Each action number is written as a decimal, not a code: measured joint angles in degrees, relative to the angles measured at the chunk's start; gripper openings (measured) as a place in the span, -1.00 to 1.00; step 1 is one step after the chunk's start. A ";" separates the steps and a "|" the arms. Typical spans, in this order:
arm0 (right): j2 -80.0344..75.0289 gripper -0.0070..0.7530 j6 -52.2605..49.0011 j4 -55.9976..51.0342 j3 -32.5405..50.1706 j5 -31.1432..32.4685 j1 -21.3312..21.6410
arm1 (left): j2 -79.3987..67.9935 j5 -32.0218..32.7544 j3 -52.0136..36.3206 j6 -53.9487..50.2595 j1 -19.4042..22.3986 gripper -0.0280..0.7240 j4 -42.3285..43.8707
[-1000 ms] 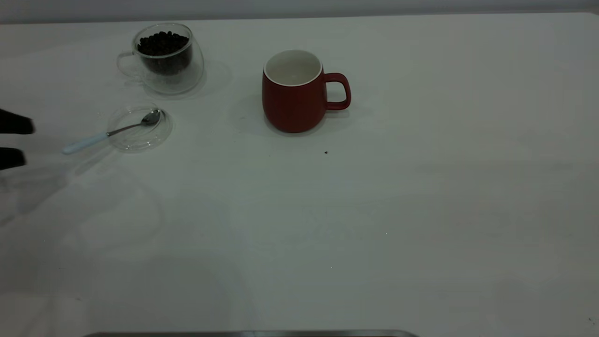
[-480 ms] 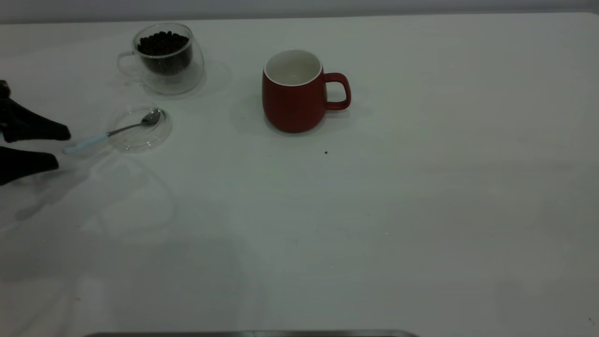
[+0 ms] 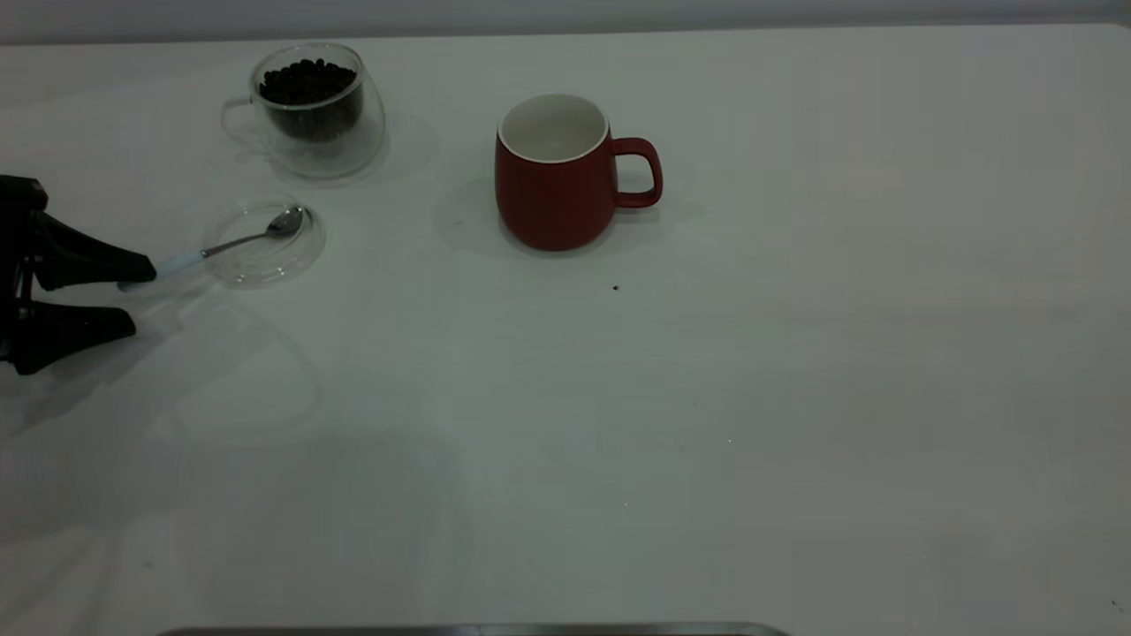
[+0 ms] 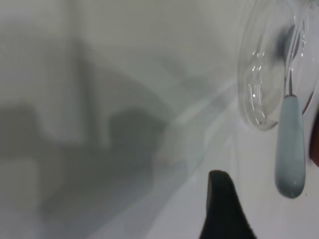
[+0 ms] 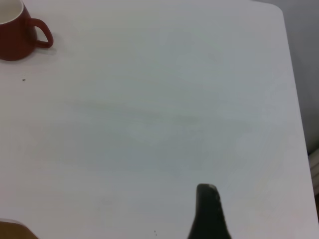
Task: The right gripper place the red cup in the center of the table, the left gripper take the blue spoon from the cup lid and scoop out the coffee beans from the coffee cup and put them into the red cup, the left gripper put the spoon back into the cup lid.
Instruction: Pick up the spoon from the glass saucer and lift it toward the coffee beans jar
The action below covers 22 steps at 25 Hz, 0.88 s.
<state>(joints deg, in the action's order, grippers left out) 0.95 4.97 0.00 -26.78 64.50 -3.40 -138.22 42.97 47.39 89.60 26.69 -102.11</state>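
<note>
I have the left gripper (image 3: 141, 296) at the table's (image 3: 795, 397) left edge, its 2 fingers spread wide around the tail of the blue spoon (image 3: 181, 261), whose bowl lies in the cup lid (image 3: 305, 252). The red cup (image 3: 552, 190) stands mid-table, empty, and the coffee cup (image 3: 340, 146) with its coffee beans (image 3: 307, 81) sits behind the lid. My worry: the upper finger looks right at the handle's end, so closing off-centre could flick the spoon, tip it out or drag the glass lid along. The right gripper (image 5: 208, 211) is parked far off; it is open, but I cannot tell how wide.
</note>
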 joint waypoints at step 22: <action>0.00 0.55 0.00 0.00 0.00 0.00 0.00 | -0.18 2.50 0.47 4.75 0.01 0.45 -0.22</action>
<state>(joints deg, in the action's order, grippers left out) 0.95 4.97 0.00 -26.78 64.50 -3.40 -138.40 45.46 47.87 94.35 26.70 -102.33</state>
